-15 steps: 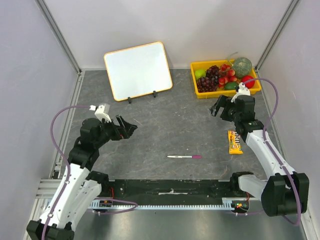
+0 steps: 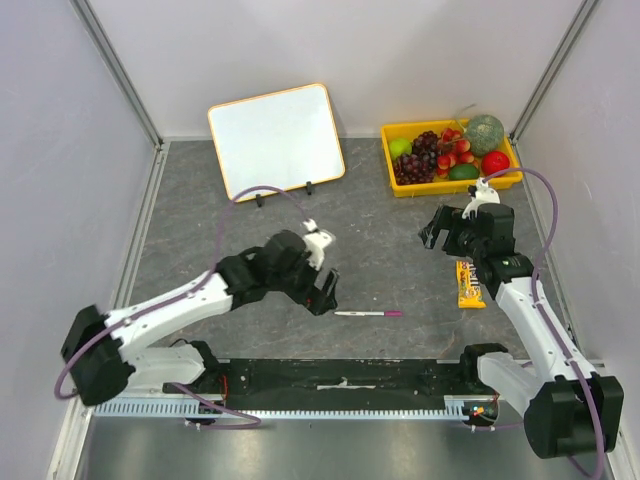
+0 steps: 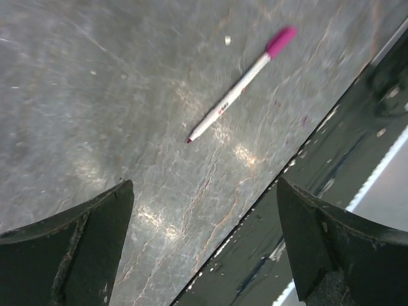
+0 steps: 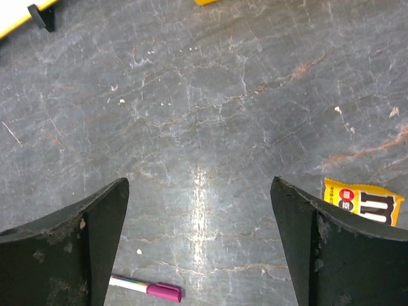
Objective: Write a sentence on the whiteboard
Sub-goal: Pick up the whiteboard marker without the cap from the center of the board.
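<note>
Approach to pen (image 2: 368, 314) under way; whiteboard (image 2: 277, 140) blank

Grey veined stone table (image 2: 380, 250), dull sheen. The whiteboard, glossy, orange-rimmed and round-cornered, stands propped well beyond the pen. The left gripper (image 2: 326, 291) has swung in from the side and hangs just beside the pen's white end, jaws wide apart, empty. The right gripper (image 2: 437, 228), beyond the magenta cap, is likewise spread and empty. Judgement: pickup next; writing not begun.

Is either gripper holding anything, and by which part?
Nothing is held. The left gripper and right gripper are open and empty; the white, magenta-capped marker pen lies free on the grey table.
</note>
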Controlling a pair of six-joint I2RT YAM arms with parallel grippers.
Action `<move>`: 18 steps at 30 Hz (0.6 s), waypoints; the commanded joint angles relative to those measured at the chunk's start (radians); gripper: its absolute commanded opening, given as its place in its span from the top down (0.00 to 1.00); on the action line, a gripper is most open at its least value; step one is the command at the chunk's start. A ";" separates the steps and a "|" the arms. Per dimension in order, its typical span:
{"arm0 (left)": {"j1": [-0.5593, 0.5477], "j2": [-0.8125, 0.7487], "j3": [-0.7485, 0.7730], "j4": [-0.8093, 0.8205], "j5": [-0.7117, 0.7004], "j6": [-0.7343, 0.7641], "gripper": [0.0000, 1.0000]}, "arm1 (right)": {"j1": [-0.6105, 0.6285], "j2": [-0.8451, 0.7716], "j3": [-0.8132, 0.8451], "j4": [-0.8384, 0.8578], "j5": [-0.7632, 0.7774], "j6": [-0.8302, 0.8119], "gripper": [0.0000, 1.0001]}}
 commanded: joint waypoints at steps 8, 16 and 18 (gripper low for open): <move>-0.253 0.314 0.094 0.064 -0.105 0.238 0.04 | -0.002 -0.044 -0.055 -0.055 -0.038 -0.041 0.02; -0.327 0.529 0.152 0.093 -0.135 0.283 0.13 | -0.001 -0.040 -0.064 -0.062 -0.051 -0.058 0.02; -0.342 0.576 0.167 0.098 -0.190 0.310 0.17 | -0.001 -0.040 -0.066 -0.062 -0.054 -0.057 0.02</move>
